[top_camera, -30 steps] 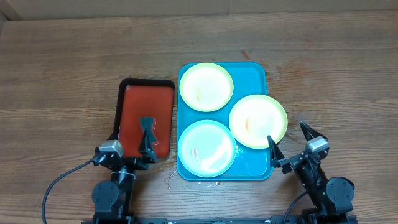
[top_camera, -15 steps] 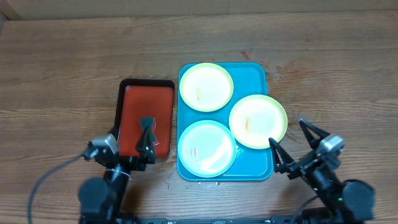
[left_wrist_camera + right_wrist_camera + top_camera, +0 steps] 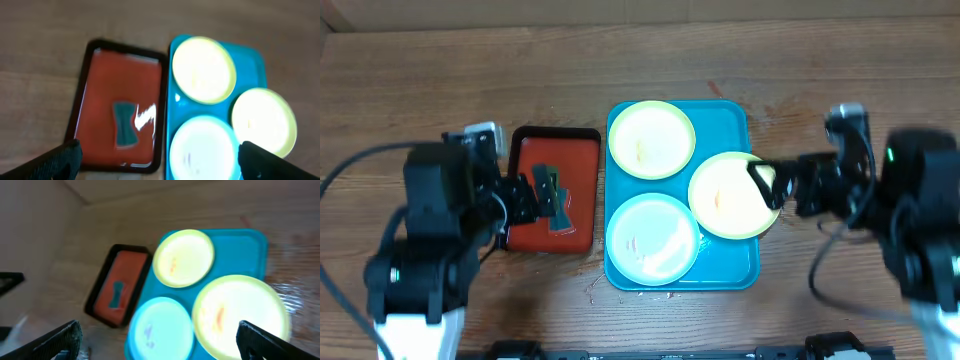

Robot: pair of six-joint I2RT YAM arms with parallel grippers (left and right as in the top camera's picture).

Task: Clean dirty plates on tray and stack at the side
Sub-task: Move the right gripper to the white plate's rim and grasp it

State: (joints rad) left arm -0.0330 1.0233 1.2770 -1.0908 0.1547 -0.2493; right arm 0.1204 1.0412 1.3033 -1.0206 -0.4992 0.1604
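Plates (image 3: 650, 139), three round glossy plastic discs, fill the turquoise round-cornered tray (image 3: 730, 115) on the wood-grain surface (image 3: 440, 80). Left gripper (image 3: 157, 152) and right gripper (image 3: 159, 330) both stand spread wide, holding nothing.

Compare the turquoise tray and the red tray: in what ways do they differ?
Colour: the turquoise tray is one colour all over; the red tray has a black rim. Size: the turquoise tray is clearly larger than the red tray. Load: the turquoise tray carries three plates; the red tray only a small dark bow-tie-shaped piece. Shared: both are rectangular with rounded corners and lie flat side by side on the wooden table.
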